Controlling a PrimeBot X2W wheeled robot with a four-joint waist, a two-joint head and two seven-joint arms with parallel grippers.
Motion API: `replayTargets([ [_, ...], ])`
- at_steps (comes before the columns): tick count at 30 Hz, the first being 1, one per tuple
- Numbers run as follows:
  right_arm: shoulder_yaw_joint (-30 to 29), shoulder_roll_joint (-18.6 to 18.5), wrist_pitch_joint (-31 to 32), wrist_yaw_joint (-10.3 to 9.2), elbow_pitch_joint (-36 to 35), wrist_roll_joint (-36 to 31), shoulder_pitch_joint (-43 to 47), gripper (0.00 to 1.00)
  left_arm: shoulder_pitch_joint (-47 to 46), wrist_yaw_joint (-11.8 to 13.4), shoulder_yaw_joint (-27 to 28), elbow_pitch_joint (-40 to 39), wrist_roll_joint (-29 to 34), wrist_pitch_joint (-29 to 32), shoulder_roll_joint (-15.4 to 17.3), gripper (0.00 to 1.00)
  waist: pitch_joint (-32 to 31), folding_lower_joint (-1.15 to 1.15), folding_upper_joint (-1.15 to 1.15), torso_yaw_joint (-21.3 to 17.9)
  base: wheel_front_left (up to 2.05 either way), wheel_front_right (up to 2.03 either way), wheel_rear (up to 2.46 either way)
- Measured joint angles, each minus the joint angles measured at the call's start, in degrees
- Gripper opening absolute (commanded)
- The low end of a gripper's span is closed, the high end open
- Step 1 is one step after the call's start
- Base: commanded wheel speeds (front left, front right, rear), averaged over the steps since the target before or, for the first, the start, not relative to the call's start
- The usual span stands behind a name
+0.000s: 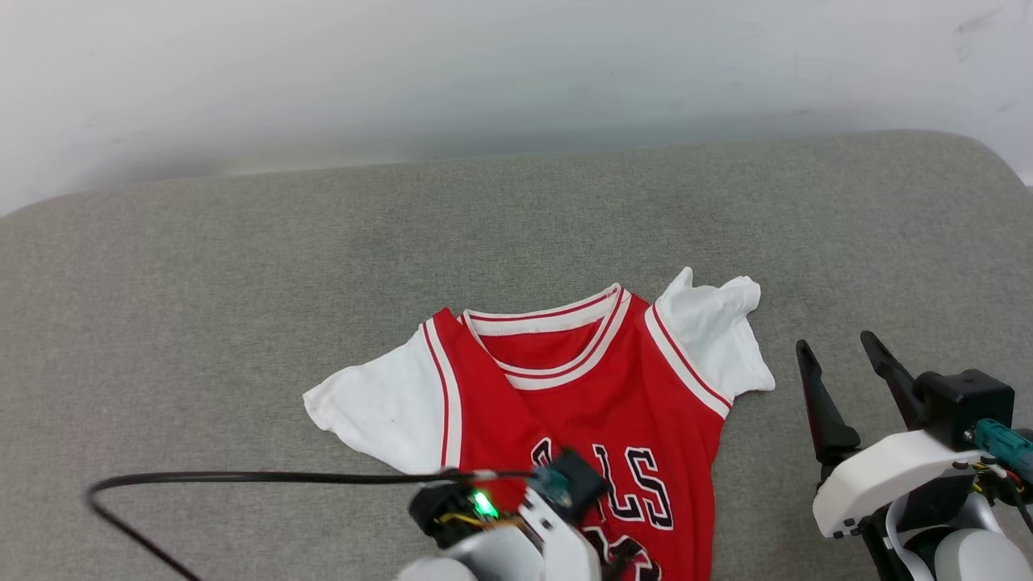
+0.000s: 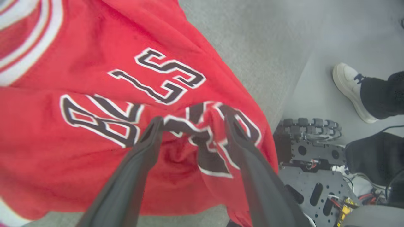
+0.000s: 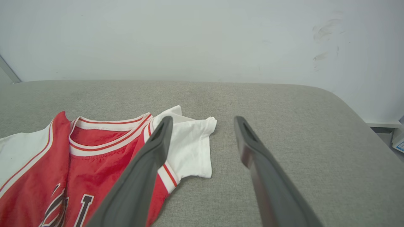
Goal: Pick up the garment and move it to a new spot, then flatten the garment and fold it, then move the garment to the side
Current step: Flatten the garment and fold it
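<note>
The garment (image 1: 613, 411), a red jersey with white short sleeves, striped collar trim and black white-outlined lettering, lies front up on the grey cushioned surface (image 1: 242, 282). Its lower part runs under my left arm's wrist (image 1: 516, 524) at the bottom of the head view. In the left wrist view my left gripper (image 2: 192, 118) is open over the lettering, and a puckered ridge of the garment (image 2: 94, 78) rises between its spread fingers. My right gripper (image 1: 835, 343) stands open to the right of the garment's white sleeve (image 3: 189, 142), apart from it, with nothing between its fingers (image 3: 151, 164).
A black cable (image 1: 242, 478) loops from my left wrist across the surface at the lower left. The left wrist view shows the surface's front edge, my dark base (image 2: 309, 157), and a person's white shoe (image 2: 350, 88) on the floor. A pale wall (image 1: 516, 73) backs the surface.
</note>
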Motion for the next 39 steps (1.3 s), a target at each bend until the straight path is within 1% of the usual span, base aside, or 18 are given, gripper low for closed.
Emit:
replayTargets([
  [2, -0.04, -0.04, 0.00, -0.01, -0.04, 0.14, 0.01, 1.00, 0.04, 1.22, 3.11, -1.54, -1.04, -2.36, 1.30, 1.00, -0.17, 0.00, 0.00, 0.21, 0.00, 0.00, 0.00],
  [4, -0.10, -0.04, -0.01, -0.01, -0.25, 0.15, -0.01, 1.00, 0.13, 2.65, 6.61, -3.28, -2.44, -3.86, 3.52, 1.00, -0.13, 0.00, 0.00, 0.35, 0.00, 0.00, 0.00],
  [6, -0.24, -0.12, 0.00, -0.01, -0.59, 0.19, -0.07, 1.00, 0.15, 4.05, 10.25, -4.41, -3.19, -4.68, 6.95, 1.00, 0.18, 0.00, 0.00, 0.48, 0.00, 0.00, 0.00],
  [8, -0.29, -0.33, 0.01, -0.01, -0.89, 0.24, -0.34, 1.00, 0.07, 4.69, 13.46, -4.90, -4.39, -4.24, 10.95, 1.00, 0.68, 0.00, 0.00, 0.51, 0.00, 0.00, 0.00],
  [10, -0.40, -0.55, 0.03, -0.01, -1.40, 0.25, -0.81, 1.00, -0.19, 4.67, 16.49, -4.97, -6.38, -2.91, 14.66, 1.00, 1.34, 0.00, 0.00, 0.52, 0.00, 0.00, 0.00],
  [12, -0.57, -0.68, 0.03, -0.01, -1.97, 0.24, -1.27, 1.00, -0.90, 3.83, 19.08, -4.52, -9.57, -0.94, 17.45, 1.00, 2.14, 0.00, 0.00, 0.51, 0.00, 0.00, 0.00],
  [14, -0.68, -0.74, 0.03, -0.01, -2.31, 0.22, -1.81, 1.00, -2.31, 3.42, 20.78, -2.66, -10.36, 1.08, 20.80, 1.00, 3.02, 0.00, 0.00, 0.51, 0.00, 0.00, 0.00],
  [16, -0.53, -0.69, -0.08, -0.01, -2.63, 0.19, -2.36, 1.00, -3.49, 2.81, 21.82, -0.92, -11.80, 3.65, 22.80, 1.00, 3.96, 0.00, 0.00, 0.43, 0.00, 0.00, 0.00],
  [18, -0.37, -0.53, -0.30, -0.01, -2.57, 0.18, -2.44, 1.00, -4.09, 2.19, 22.18, 0.31, -13.78, 5.75, 22.96, 1.00, 4.87, 0.00, 0.00, 0.27, 0.00, 0.00, 0.00],
  [23, -0.19, -0.03, -1.04, -0.01, -2.15, 0.14, -3.02, 1.00, -6.22, 1.13, 22.70, 3.66, -16.17, 10.22, 24.39, 1.00, 7.01, 0.00, 0.00, -0.23, 0.00, 0.00, 0.00],
  [27, -0.16, 0.33, -1.59, -0.01, -1.92, 0.11, -3.32, 1.00, -7.48, 0.70, 22.85, 6.38, -16.79, 11.66, 24.64, 1.00, 8.45, 0.00, 0.00, -0.84, 0.00, 0.00, 0.00],
  [28, -0.20, 0.51, -1.79, -0.01, -1.91, -0.15, -3.76, 1.00, -7.89, 0.65, 22.67, 7.56, -16.96, 12.18, 24.39, 1.00, 9.64, 0.00, 0.00, -1.28, 0.00, 0.00, 0.00],
  [35, -0.34, 0.79, -2.30, -0.01, -1.76, -0.47, -4.54, 1.00, -9.71, -0.21, 21.16, 8.23, -16.75, 14.55, 24.03, 1.00, 12.59, 0.00, 0.00, -2.15, 0.00, 0.00, 0.00],
  [36, -0.31, 0.82, -2.43, -0.01, -1.58, -0.48, -4.60, 1.00, -9.92, -0.26, 21.17, 8.51, -16.88, 14.70, 23.95, 0.83, 12.88, 0.00, 0.00, -2.26, 0.00, 0.00, 0.00],
  [37, -0.30, 0.86, -2.54, -0.01, -1.45, -0.49, -4.71, 1.00, -10.01, -0.26, 21.20, 8.84, -16.91, 14.78, 23.93, 0.11, 13.06, 0.00, 0.00, -2.37, 0.00, 0.00, 0.00],
  [38, -0.30, 0.88, -2.54, -0.01, -1.27, -0.56, -4.87, 1.00, -10.02, -0.37, 21.15, 9.07, -17.00, 14.82, 23.94, 0.00, 13.17, 0.00, 0.00, -2.47, 0.00, 0.00, 0.00],
  [39, -0.24, 0.90, -2.55, -0.01, -1.14, -0.66, -5.13, 1.00, -10.05, -0.56, 21.19, 9.36, -17.01, 14.82, 23.98, 0.00, 13.21, 0.00, 0.00, -2.55, 0.00, 0.00, 0.00],
])
